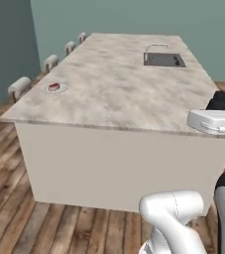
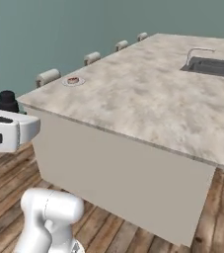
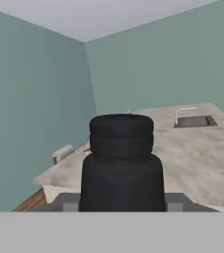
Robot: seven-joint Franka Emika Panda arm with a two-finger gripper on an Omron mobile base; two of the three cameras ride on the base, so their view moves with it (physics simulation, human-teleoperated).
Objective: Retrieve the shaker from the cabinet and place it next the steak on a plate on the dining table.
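The small black shaker (image 3: 121, 163) stands upright between my fingertips (image 3: 64, 202), and my gripper (image 3: 121, 203) is shut on it. It rises above my white hand, off the near right corner of the dining table (image 1: 129, 94) and level with its top. From the other side the shaker (image 2: 7, 101) sits in my gripper (image 2: 7, 110) off the table's (image 2: 148, 99) near left corner. The round plate (image 1: 54, 88) with the red steak (image 1: 54, 86) lies near the table's left edge, well away from the shaker (image 1: 218, 100). The cabinet is out of view.
A sink with a faucet (image 1: 164, 59) is set into the far right of the table top. Several stools (image 1: 20, 87) line the table's left side. Teal walls stand behind and to the left, and the floor is wooden planks (image 1: 5, 198).
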